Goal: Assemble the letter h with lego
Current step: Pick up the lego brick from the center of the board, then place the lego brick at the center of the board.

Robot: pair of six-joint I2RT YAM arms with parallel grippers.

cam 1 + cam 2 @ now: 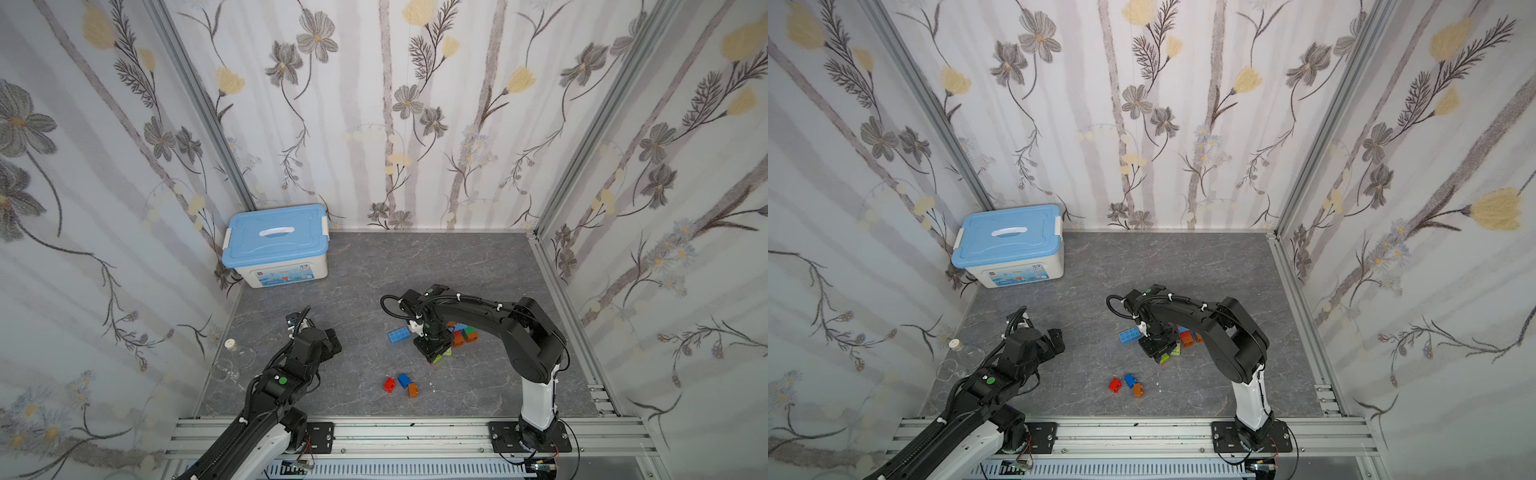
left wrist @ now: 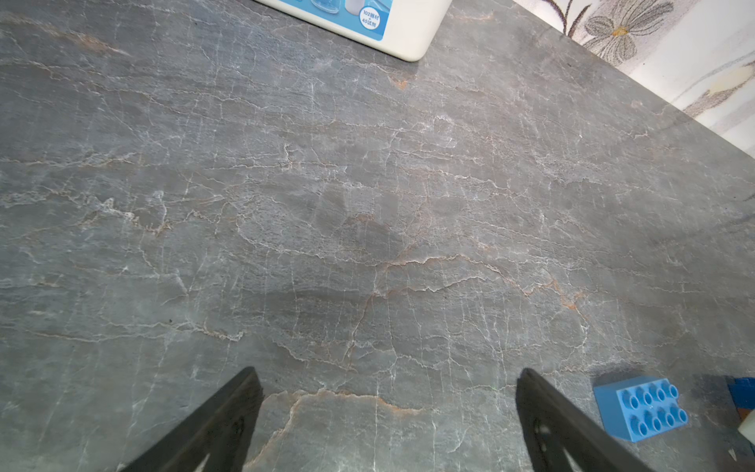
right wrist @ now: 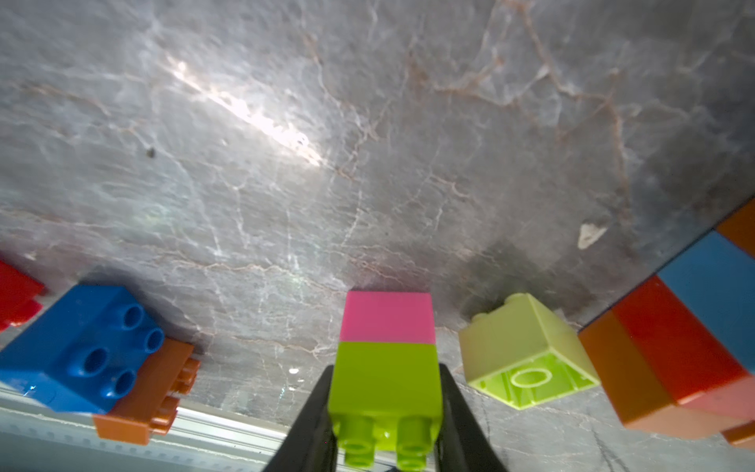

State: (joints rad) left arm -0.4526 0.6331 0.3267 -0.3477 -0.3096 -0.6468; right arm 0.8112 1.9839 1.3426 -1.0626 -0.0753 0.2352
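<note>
Fingers [image 3: 314, 412] of the right end effector [image 3: 386, 367] are closed on a lime brick [image 3: 386, 380], one black finger pressed to each side; a pink brick [image 3: 388, 316] is joined to the lime brick's far end, so the two form one short stack, studs toward the wrist; whether the pink end touches the grey marbled desk [image 1: 365, 266] I cannot tell. This end effector [image 1: 434, 351] stands right of centre, pointing down.

Just beside the stack a paler lime brick [image 3: 527, 351] lies tipped over, its hollow underside showing. Just far and right of that is a cluster of orange, red, blue and green bricks [image 1: 463, 334], partly hidden under the right arm; in the right wrist view some of them form a joined row. A long light-blue brick [image 1: 399, 334] lies studs up just left of the right end effector, apart from it. Nearer the front rail, a red brick [image 1: 389, 384], a blue brick [image 1: 404, 380] and an orange brick [image 1: 412, 390] sit close together.

Left end effector [image 2: 387, 371] has its fingers spread wide with nothing between them, over bare desk left of centre; the long light-blue brick is off to its right. A white storage box [image 1: 276, 245] with a light-blue lid, closed, stands in the far left corner; a clear bottle [image 1: 239, 353] with a pale cap sits at the left edge.
</note>
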